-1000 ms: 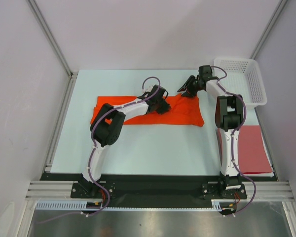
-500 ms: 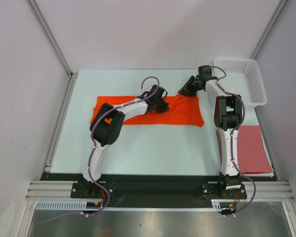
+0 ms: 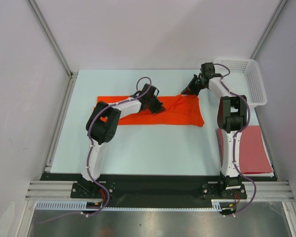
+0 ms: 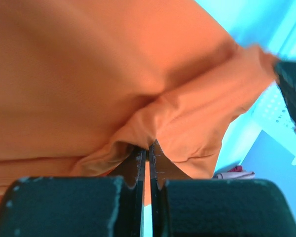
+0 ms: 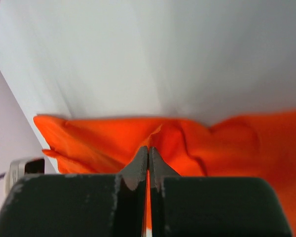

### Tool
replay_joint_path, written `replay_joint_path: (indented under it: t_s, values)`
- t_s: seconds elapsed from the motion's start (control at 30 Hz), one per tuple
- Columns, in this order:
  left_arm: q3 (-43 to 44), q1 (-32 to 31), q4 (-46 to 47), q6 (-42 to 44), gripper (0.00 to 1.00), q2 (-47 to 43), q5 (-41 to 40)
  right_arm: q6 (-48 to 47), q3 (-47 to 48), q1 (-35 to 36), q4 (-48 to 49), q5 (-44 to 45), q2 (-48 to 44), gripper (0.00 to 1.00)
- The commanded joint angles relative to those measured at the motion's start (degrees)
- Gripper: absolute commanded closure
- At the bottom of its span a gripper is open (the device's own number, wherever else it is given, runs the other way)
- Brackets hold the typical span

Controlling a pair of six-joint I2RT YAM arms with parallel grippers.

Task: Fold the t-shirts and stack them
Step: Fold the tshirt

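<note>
The bright orange t-shirt [image 3: 180, 112] lies as a long band across the middle of the table. My left gripper [image 3: 158, 105] is shut on a fold of the orange t-shirt [image 4: 153, 74] near its middle top edge. At the band's far right corner my right gripper [image 3: 186, 90] is shut on the orange cloth [image 5: 187, 143]. The brick-red t-shirt [image 3: 251, 148] lies folded flat at the right near edge, partly hidden behind the right arm.
A white lattice basket [image 3: 246, 79] stands at the back right, just beside the right forearm. Metal rails [image 3: 59, 118] border the table on the left and along the front.
Both grippers have shut on the orange t-shirt. The left gripper has shifted left and slightly back; the right gripper has lifted a little toward the back right.
</note>
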Motion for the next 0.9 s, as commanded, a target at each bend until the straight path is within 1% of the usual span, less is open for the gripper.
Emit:
replay_joint_path:
  t_s: [0.0, 0.17, 0.37, 0.5, 0.63, 0.87]
  values:
    - [-1.2, 1.5, 1.0, 2.5, 0.99, -5.7, 5.0, -1.2, -4.9, -0.4, -1.0, 1.0, -8.7, 1.0]
    - [-3.1, 3.0, 1.1, 3.5, 0.99, -7.2, 9.6, -1.1, -13.6, -0.3, 0.9, 0.9, -13.4, 1.0]
    - [-2.4, 3.5, 0.8, 4.4, 0.98, -5.6, 16.3, -1.8, -18.9, -0.5, 1.2, 0.9, -17.4, 1.0]
    - [-2.6, 3.5, -0.5, 5.8, 0.98, -5.4, 17.5, -1.5, -24.2, -0.5, 2.6, 1.4, -19.6, 1.0]
    - [-3.3, 3.5, -1.6, 7.5, 0.98, -5.8, 18.3, -1.7, -26.4, -0.7, 3.7, 1.9, -21.4, 1.0]
    - [-5.6, 3.5, -2.7, 9.5, 0.98, -6.8, 19.8, -5.1, -26.1, -0.8, 2.5, 4.1, -22.9, 1.0]
